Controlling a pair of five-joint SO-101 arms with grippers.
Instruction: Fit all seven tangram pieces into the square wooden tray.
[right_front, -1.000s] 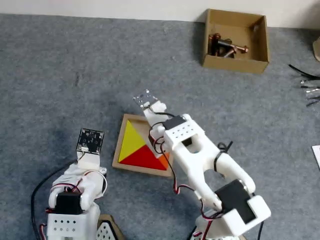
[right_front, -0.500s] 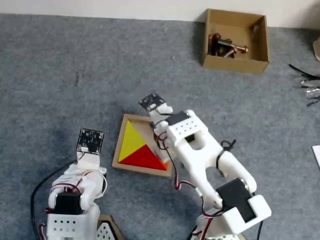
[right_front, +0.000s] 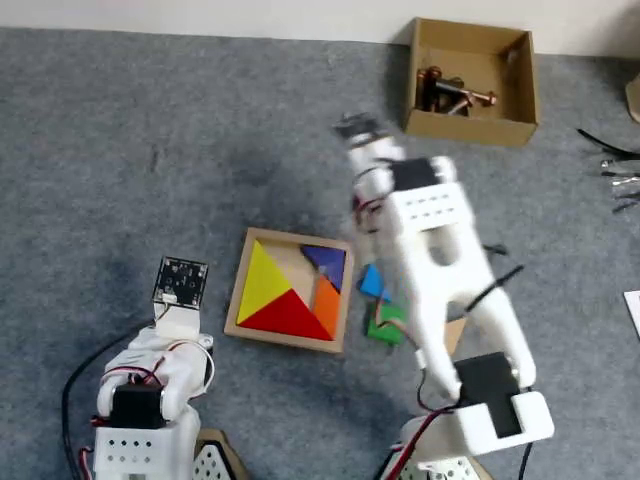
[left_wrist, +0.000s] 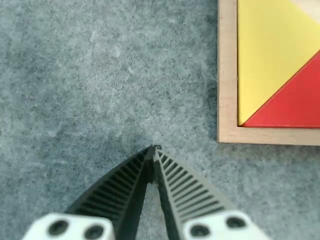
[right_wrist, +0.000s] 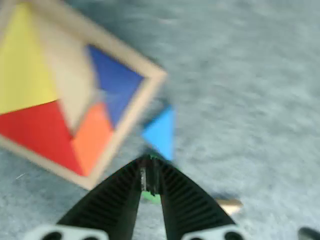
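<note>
The square wooden tray (right_front: 238, 295) lies on the grey carpet, holding a yellow triangle (right_front: 262, 280), a red triangle (right_front: 285, 315), an orange piece (right_front: 327, 300) and a dark blue triangle (right_front: 326, 260); bare wood shows between them. A light blue triangle (right_front: 372, 281), a green piece (right_front: 383, 323) and a tan piece (right_front: 455, 332) lie loose just right of the tray. My right gripper (right_wrist: 149, 167) is shut and empty, hanging over the green piece beside the tray's rim (right_wrist: 129, 127). My left gripper (left_wrist: 152, 150) is shut on nothing, low over carpet near the tray's corner (left_wrist: 227, 132).
A cardboard box (right_front: 470, 82) with copper-coloured parts stands at the back right. Cables (right_front: 615, 165) lie at the right edge. My right arm (right_front: 435, 230) stretches above the loose pieces; my left arm (right_front: 160, 375) sits at the front left.
My right arm has swung up and to the right, away from over the tray, uncovering the blue and orange pieces in it and the loose pieces beside it. The left arm has kept still.
</note>
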